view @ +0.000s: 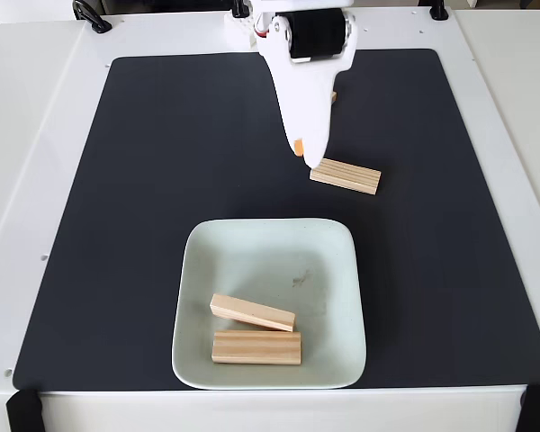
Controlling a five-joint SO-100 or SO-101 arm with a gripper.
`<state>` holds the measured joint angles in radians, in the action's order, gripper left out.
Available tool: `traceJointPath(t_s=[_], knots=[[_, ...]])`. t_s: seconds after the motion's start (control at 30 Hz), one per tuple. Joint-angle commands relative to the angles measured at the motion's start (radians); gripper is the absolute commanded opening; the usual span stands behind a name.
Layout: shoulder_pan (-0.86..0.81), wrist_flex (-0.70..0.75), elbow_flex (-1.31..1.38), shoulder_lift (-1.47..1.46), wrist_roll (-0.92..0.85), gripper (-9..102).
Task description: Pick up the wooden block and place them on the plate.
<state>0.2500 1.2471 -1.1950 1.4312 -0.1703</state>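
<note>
One wooden block (pixel 345 175) lies on the black mat, above and to the right of the plate. My white gripper (pixel 301 153) reaches down from the top of the fixed view, and its orange-marked tip is in the air, well above the table. Its jaws overlap from this angle, so I cannot tell whether they are open or shut. A sliver of another wooden block (pixel 333 96) peeks out from behind the gripper's right side. The pale green square plate (pixel 270 247) sits at the front middle. Two wooden blocks (pixel 252 312) (pixel 256 347) rest in its front half, the upper one leaning on the lower.
The black mat (pixel 144 198) covers most of the white table (pixel 36 135). Black clamps sit at the front corners (pixel 22 409) (pixel 538 407).
</note>
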Motion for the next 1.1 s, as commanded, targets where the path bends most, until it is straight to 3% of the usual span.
traceJointPath(t_s=[0.0,0.17,0.47,0.73,1.07], knots=[[0.026,0.002,-0.158,0.156,-0.009,4],[0.074,0.002,-0.364,0.295,0.035,0],[0.190,0.002,-0.500,0.483,0.492,-1],[0.207,0.003,-0.419,0.304,0.782,-1],[0.209,0.014,-0.270,0.058,0.838,4]])
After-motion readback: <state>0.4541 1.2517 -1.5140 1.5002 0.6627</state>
